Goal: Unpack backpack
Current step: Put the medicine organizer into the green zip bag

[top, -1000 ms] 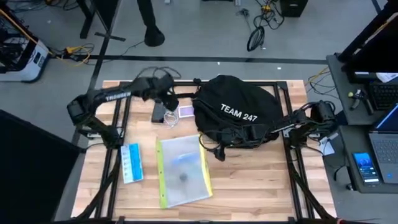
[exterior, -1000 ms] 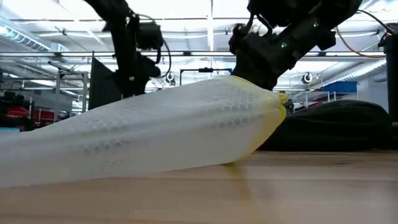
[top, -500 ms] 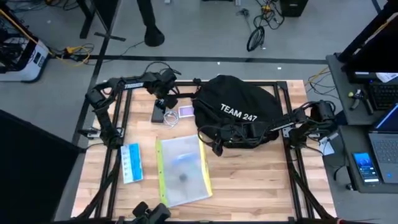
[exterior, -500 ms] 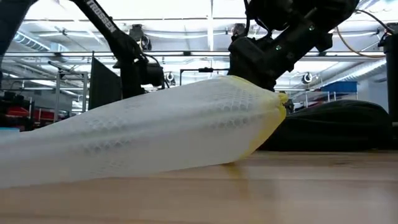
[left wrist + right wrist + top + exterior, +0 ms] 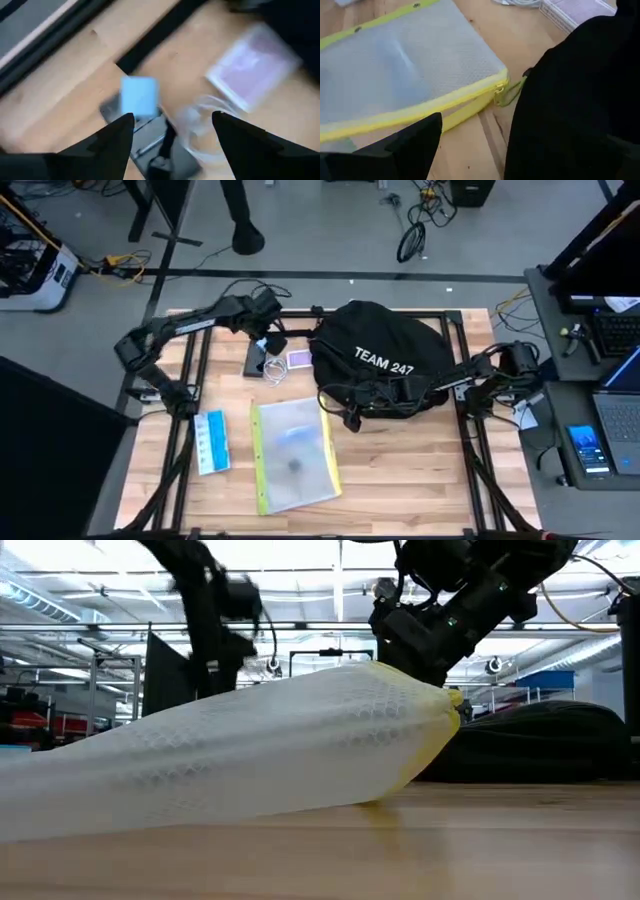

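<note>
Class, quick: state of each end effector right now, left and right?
Left end effector: open, holding nothing, above the items beside the backpack.
Right end effector: open at the backpack's front edge, near the yellow-trimmed mesh pouch.

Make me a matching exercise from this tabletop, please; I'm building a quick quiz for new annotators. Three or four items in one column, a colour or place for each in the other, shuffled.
Items:
1. backpack
2. mesh pouch
3. blue pack
4. left gripper

Descriptions:
A. yellow-edged, translucent, mid-table
B. above the small items beside the backpack
C. black with white lettering
D. lying left of the pouch

Pairs: 1-C, 2-A, 3-D, 4-B
</note>
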Available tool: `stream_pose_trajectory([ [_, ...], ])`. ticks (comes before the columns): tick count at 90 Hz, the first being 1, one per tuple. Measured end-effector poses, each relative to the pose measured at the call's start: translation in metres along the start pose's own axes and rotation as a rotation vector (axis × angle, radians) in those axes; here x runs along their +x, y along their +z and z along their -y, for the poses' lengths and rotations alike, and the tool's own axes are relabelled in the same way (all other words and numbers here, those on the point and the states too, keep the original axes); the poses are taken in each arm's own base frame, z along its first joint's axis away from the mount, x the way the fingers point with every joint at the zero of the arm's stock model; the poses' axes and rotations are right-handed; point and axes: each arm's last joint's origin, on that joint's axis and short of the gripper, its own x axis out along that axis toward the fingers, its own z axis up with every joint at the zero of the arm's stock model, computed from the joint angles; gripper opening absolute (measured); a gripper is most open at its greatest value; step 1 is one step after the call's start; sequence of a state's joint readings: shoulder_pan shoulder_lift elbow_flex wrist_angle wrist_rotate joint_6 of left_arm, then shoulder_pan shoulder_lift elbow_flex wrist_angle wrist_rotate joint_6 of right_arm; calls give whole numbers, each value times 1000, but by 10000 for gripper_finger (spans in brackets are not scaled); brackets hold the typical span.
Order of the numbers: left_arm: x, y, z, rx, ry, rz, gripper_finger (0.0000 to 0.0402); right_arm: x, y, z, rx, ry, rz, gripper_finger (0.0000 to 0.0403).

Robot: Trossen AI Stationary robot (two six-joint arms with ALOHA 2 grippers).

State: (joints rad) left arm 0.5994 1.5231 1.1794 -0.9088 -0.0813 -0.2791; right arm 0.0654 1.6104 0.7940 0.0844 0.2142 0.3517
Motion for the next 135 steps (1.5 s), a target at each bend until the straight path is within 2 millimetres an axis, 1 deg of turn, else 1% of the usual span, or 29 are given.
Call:
stream_pose_trajectory([
  [4,-17,-10,10,-30,-21,14,253,0,0,0,-13,0,2,350],
  [8,-30,-23,18,-39,-28,-12,250,0,0,0,-28,1,0,350],
  [16,-44,-49,40,-55,-45,-60,245,0,0,0,-35,4,-3,350],
  [27,-54,-87,64,-114,-16,-207,244,1,-1,7,72,-21,-32,350],
  [36,-63,-118,81,-151,59,-315,243,1,-3,6,5,-25,-46,350],
  [48,-75,-154,104,-245,74,-406,243,0,-4,2,-11,-9,-46,350],
  [55,-81,-176,117,-316,87,-422,243,0,-5,-1,-34,-6,-41,350],
  [64,-83,-200,131,-380,143,-418,243,-1,-4,-2,-59,5,-34,350],
  [71,-80,-214,141,-414,175,-414,243,-1,-5,-2,-63,3,-39,350],
  [78,-74,-222,151,-430,193,-412,243,-1,-5,-3,-63,3,-35,350],
  [88,-58,-232,160,-422,320,-445,243,-2,-6,-6,-72,13,-45,350],
  [95,-46,-239,168,-406,375,-475,244,-2,-9,-8,-82,15,-59,350],
  [102,-39,-245,173,-391,409,-477,244,-3,-10,-12,-91,23,-58,350],
  [119,-27,-247,176,-378,480,-438,244,-5,-12,-17,-101,39,-59,350],
  [124,-23,-251,176,-369,490,-434,244,-5,-12,-18,-100,38,-58,350],
  [135,-8,-259,169,-380,502,-451,244,-5,-12,-19,-102,43,-59,350],
])
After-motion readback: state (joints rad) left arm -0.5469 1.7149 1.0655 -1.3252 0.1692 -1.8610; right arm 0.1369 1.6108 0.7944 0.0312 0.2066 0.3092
